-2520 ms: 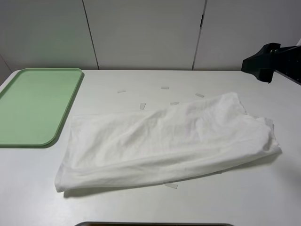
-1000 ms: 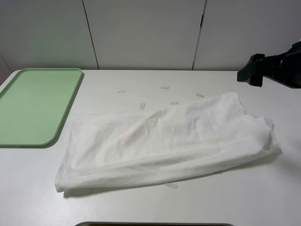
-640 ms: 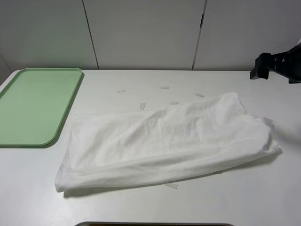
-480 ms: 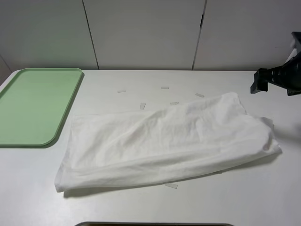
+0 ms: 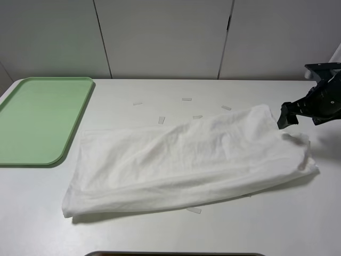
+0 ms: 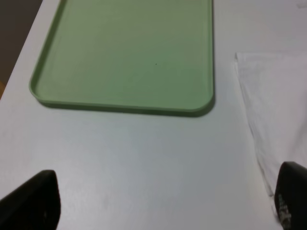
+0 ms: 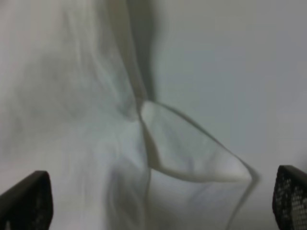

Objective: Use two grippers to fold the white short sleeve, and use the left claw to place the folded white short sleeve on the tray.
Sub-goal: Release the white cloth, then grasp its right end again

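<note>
The white short sleeve (image 5: 186, 160) lies folded into a long wrinkled band across the middle of the table. Its left edge (image 6: 276, 110) shows in the left wrist view. The pale green tray (image 5: 40, 120) sits bare at the far left, and also shows in the upper part of the left wrist view (image 6: 129, 52). My left gripper (image 6: 163, 206) hovers open over bare table between tray and shirt, outside the high view. My right gripper (image 5: 285, 115) hangs open just above the shirt's right end. Its fingers straddle a folded corner flap (image 7: 192, 151) of the fabric (image 7: 72, 120).
Several small clear tape strips (image 5: 161, 120) lie on the table behind the shirt, and one (image 5: 194, 210) in front. A dark edge (image 5: 176, 254) runs along the table's near side. White wall panels stand behind.
The right arm has come down and forward from the back right corner to just over the shirt's right end. The shirt and tray have not moved.
</note>
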`<action>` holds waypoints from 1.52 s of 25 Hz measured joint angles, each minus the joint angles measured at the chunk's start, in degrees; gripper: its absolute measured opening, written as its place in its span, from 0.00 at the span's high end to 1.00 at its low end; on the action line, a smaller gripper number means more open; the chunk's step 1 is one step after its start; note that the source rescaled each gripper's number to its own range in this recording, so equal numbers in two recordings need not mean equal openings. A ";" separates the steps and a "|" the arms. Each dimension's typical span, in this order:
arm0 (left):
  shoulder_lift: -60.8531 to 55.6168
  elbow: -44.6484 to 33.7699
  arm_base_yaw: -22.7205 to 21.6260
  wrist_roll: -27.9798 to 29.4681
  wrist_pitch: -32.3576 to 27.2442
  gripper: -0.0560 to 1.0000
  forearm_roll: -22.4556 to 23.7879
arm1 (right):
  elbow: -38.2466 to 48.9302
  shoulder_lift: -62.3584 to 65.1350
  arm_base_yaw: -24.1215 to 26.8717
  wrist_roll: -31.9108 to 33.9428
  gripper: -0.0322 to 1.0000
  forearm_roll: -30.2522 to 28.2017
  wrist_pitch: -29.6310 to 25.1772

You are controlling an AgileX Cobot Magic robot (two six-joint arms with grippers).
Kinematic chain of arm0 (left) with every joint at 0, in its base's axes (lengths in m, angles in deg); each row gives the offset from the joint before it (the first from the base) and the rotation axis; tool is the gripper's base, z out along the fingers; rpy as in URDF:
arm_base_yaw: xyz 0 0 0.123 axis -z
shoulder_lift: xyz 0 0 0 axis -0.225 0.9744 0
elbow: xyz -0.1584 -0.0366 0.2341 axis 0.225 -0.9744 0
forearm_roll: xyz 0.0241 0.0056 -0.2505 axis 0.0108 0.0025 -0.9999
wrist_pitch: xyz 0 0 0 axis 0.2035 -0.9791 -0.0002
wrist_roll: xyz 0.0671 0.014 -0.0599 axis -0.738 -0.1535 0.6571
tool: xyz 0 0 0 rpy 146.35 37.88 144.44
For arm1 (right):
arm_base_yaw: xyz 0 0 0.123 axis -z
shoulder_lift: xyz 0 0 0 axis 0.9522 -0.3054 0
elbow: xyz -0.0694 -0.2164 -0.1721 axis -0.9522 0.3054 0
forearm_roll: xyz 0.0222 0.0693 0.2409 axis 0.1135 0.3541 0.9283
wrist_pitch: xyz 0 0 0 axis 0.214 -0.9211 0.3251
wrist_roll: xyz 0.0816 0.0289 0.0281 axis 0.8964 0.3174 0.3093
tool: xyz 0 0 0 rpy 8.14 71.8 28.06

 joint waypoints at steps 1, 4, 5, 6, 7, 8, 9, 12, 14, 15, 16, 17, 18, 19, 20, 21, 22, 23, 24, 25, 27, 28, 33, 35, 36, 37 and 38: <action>0.00 0.00 0.00 0.00 0.00 0.11 0.00 | 0.00 0.00 0.00 0.00 0.00 0.00 0.00; 0.00 0.00 0.00 0.00 0.00 0.11 0.00 | -0.47 -2.04 0.77 -2.24 0.00 1.16 -0.70; 0.00 0.00 0.00 0.00 0.00 0.11 0.00 | -0.60 -2.47 1.13 -3.49 0.00 2.19 -1.06; 0.00 0.00 0.00 0.00 0.00 0.11 0.00 | -0.80 -3.05 1.80 -7.98 0.00 4.94 -1.51; 0.00 0.00 0.00 0.00 0.00 0.11 0.00 | -0.85 -3.49 2.11 -10.57 0.00 6.71 -1.66; 0.00 0.00 0.00 0.00 0.00 0.11 0.00 | -0.91 -3.75 2.55 -12.62 0.00 8.09 -1.96; 0.00 0.00 0.00 0.00 0.00 0.11 0.00 | -0.91 -4.08 2.97 -14.65 0.00 9.51 -1.96; 0.00 0.00 0.00 0.00 0.00 0.11 0.00 | -0.91 -5.43 4.46 -17.22 0.00 11.30 -2.01; 0.00 0.00 0.00 0.00 0.00 0.11 0.00 | -0.91 -6.20 4.99 -17.56 0.00 11.36 -1.74; 0.00 0.00 0.00 0.00 0.00 0.11 0.00 | -0.91 -6.57 5.21 -17.58 0.00 11.36 -1.56; 0.00 0.00 0.00 0.00 0.00 0.11 0.00 | -0.91 -6.88 5.29 -17.63 0.00 11.36 -1.29; 0.00 0.00 0.00 0.00 0.00 0.11 0.00 | -0.91 -7.16 5.40 -17.69 0.00 11.36 -0.93; 0.00 0.00 0.00 0.00 0.00 0.11 0.00 | -0.91 -7.50 5.45 -17.75 0.00 11.36 -0.58; 0.00 0.00 0.00 0.00 0.00 0.11 0.00 | -0.91 -7.98 5.58 -17.75 0.00 11.36 -0.12; 0.00 0.00 0.00 0.00 0.00 0.11 0.00 | -0.91 -7.98 5.58 -17.75 0.00 11.36 -0.12; 0.00 0.00 0.00 0.00 0.00 0.11 0.00 | -0.97 -8.56 5.58 -17.79 0.00 11.38 0.17; 0.00 0.00 0.00 0.00 0.00 0.11 0.00 | -1.08 -8.97 5.58 -17.79 0.00 11.38 0.18; 0.00 0.00 0.00 0.00 0.00 0.11 0.00 | -1.35 -9.51 5.65 -17.79 0.00 11.38 0.23; 0.00 0.00 0.00 0.00 0.00 0.11 0.00 | -1.88 -10.36 5.77 -17.79 0.00 11.43 0.37; 0.00 0.00 0.00 0.00 0.00 0.11 0.00 | -2.34 -10.96 5.77 -17.79 0.00 11.43 0.42; 0.00 0.00 0.00 0.00 0.00 0.11 0.00 | -3.17 -11.79 5.77 -17.82 0.00 11.68 0.16; 0.00 0.00 0.00 0.00 0.00 0.11 0.00 | -3.64 -12.18 5.91 -17.87 0.00 12.24 -0.13; 0.00 0.00 0.00 0.00 0.00 0.11 0.00 | -4.66 -13.04 5.91 -18.23 0.00 15.63 -2.15; 0.00 0.00 0.00 0.00 0.00 0.11 0.00 | -4.79 -13.04 5.79 -18.43 0.00 16.30 -3.31; 0.00 0.00 0.00 0.00 0.00 0.11 0.00 | -4.79 -13.04 5.73 -18.51 0.00 16.86 -3.63; 0.00 0.00 0.00 0.00 0.00 0.11 0.00 | -4.79 -13.04 5.73 -18.51 0.00 16.86 -3.63; 0.00 0.00 0.00 0.00 0.00 0.11 0.00 | -4.90 -13.04 5.58 -18.55 0.00 17.03 -4.02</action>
